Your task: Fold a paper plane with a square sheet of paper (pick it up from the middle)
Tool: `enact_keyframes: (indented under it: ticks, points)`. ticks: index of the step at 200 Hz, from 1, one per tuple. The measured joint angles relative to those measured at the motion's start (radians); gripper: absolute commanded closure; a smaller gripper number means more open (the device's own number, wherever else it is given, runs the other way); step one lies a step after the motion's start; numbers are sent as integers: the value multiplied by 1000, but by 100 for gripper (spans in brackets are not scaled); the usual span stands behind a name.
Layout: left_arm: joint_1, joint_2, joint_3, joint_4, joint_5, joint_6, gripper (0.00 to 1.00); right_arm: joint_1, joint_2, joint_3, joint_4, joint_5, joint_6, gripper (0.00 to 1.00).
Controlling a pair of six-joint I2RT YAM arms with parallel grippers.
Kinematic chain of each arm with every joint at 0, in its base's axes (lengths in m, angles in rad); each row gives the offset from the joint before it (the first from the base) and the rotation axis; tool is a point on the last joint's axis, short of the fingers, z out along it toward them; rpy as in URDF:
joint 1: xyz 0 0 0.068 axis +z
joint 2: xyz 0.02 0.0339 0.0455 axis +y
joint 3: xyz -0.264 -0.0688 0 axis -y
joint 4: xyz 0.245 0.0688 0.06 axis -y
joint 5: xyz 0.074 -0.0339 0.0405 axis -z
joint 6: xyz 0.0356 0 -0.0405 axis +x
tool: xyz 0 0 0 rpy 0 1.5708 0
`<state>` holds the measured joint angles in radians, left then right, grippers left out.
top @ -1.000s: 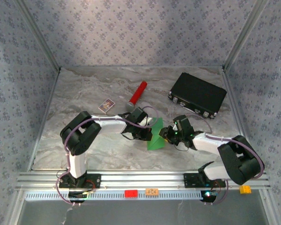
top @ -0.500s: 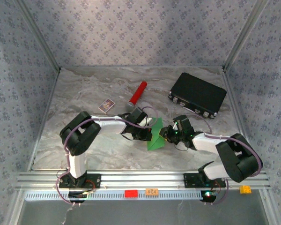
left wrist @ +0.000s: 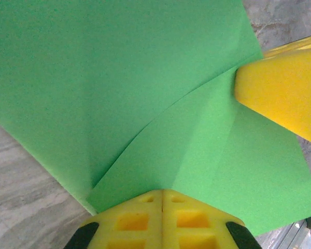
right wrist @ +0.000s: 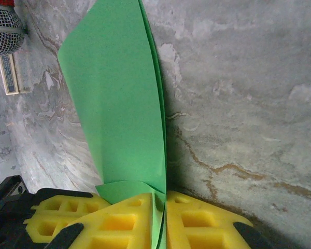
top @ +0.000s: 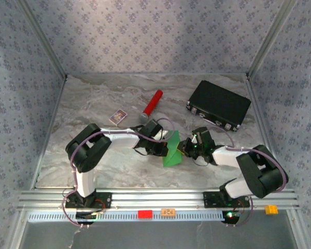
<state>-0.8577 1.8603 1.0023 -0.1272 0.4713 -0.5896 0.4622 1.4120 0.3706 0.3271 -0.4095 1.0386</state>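
The green sheet of paper (top: pixel 172 153) stands folded like a tent on the marble table, mid front, between both grippers. My left gripper (top: pixel 163 148) is at its left side; in the left wrist view its yellow jaws (left wrist: pixel 162 193) are pressed together at the foot of a crease in the paper (left wrist: pixel 119 78). My right gripper (top: pixel 185 148) is at the paper's right side. Its jaws (right wrist: pixel 163 199) are closing on the paper's layered edge (right wrist: pixel 119 93), which runs up between them. The right gripper's finger (left wrist: pixel 285 88) presses the paper from the far side. A paper plane is out of view.
A red cylinder with a mesh head (top: pixel 153 105) and a small printed card (top: pixel 117 116) lie behind the left gripper. A black case (top: pixel 218 105) sits at the back right. Patterned walls enclose the table on three sides.
The right gripper's jaws have narrowed onto the paper's edge. The right arm's elbow has drifted slightly left. The left gripper and the paper have stayed in place.
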Motion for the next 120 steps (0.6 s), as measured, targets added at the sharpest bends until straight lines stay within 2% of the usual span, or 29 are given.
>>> enact_keyframes:
  ticks: [69, 96, 120]
  points:
    - [-1, -51, -36, 0, -5, -15, 87, -6, 1, -3, 12, -18, -11, 94]
    - [-1, -139, -66, -4, -43, -23, 82, -6, -84, -1, -81, 9, -45, 94]
    - [0, -259, -100, -7, -112, -29, 77, 2, -211, 40, -251, 70, -109, 94]
